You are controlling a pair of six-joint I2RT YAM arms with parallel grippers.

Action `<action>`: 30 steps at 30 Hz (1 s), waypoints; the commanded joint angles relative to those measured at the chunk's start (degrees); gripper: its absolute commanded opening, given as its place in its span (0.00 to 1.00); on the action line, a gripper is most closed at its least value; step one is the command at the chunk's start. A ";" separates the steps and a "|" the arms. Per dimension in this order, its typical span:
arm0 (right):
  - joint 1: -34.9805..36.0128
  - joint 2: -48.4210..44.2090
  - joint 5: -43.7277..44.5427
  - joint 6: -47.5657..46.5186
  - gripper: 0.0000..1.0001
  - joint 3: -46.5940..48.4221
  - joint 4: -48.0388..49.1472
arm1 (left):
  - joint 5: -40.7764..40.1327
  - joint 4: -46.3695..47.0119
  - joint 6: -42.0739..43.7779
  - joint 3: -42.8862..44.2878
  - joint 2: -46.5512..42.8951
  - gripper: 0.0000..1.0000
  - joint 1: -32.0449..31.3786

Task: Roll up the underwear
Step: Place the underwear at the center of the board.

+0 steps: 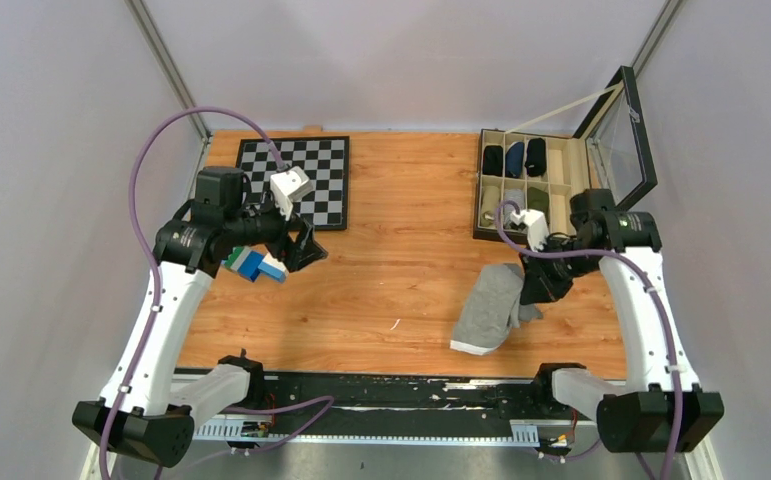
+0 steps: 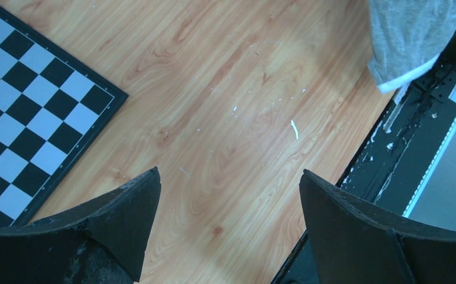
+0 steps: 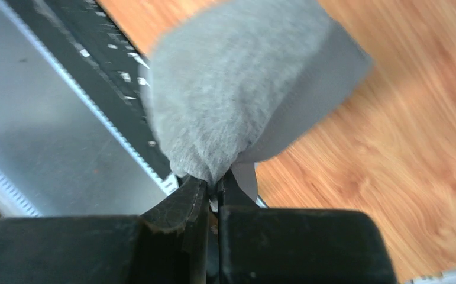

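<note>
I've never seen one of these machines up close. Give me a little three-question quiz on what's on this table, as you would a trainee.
1. True or false: the right jaws are shut on the grey underwear.
2. The left jaws are: A) shut on a chess piece; B) open, holding nothing; C) shut on the underwear.
3. Fill the gap: at the far left corner of the table lies a black-and-white ____.
Key: 1 true; 2 B; 3 chessboard.
</note>
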 commanded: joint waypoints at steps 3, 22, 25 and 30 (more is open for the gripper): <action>9.33 13.70 -12.09 5.64 0.00 12.72 1.99 | 0.30 -1.87 4.64 4.28 1.67 0.91 0.16; 24.94 40.29 1.16 34.01 0.11 7.16 34.36 | -17.36 -7.86 23.81 9.51 14.01 0.87 -24.77; 24.63 39.40 -2.52 30.73 0.33 4.19 34.03 | -17.35 -5.79 28.69 8.63 15.94 0.86 -31.47; 18.80 32.30 -6.59 23.54 0.43 10.68 23.45 | -23.28 2.88 36.24 4.76 19.01 0.87 -44.38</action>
